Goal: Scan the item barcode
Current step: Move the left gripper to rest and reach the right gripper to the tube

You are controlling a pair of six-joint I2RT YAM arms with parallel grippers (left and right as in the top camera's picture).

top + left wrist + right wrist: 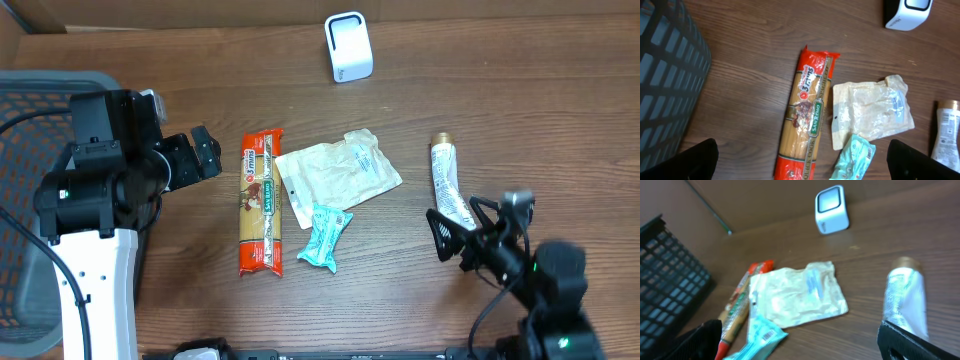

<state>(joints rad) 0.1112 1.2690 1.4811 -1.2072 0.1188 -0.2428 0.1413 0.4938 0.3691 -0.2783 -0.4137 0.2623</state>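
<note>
Left end effector [207, 155]: released, jaws spread wide with nothing between them. It hangs over bare wood between the basket [40, 110] and the spaghetti packet [262, 202].
Right end effector [462, 226]: also released and empty. It sits at the near end of the tube [447, 180] (whether it touches the tube cannot be told).
Scanner [348, 47]: a small white box standing at the far edge of the worktop [520, 90], well apart from both arms.
Spaghetti packet: lies flat and lengthwise, with orange ends and a green label band, just left of the pouch [338, 172].
Pouch: pale and crinkled, flat in the middle of the worktop, its lower left corner touching the snack bar [326, 237].
Snack bar: in a teal wrapper, lying at a slant between the packet and the tube (a barcode shows on it in the right wrist view).
Tube: white with a gold cap, lying flat with the cap pointing toward the far edge, on the right side of the worktop.
Basket: dark mesh, at the far left edge.
</note>
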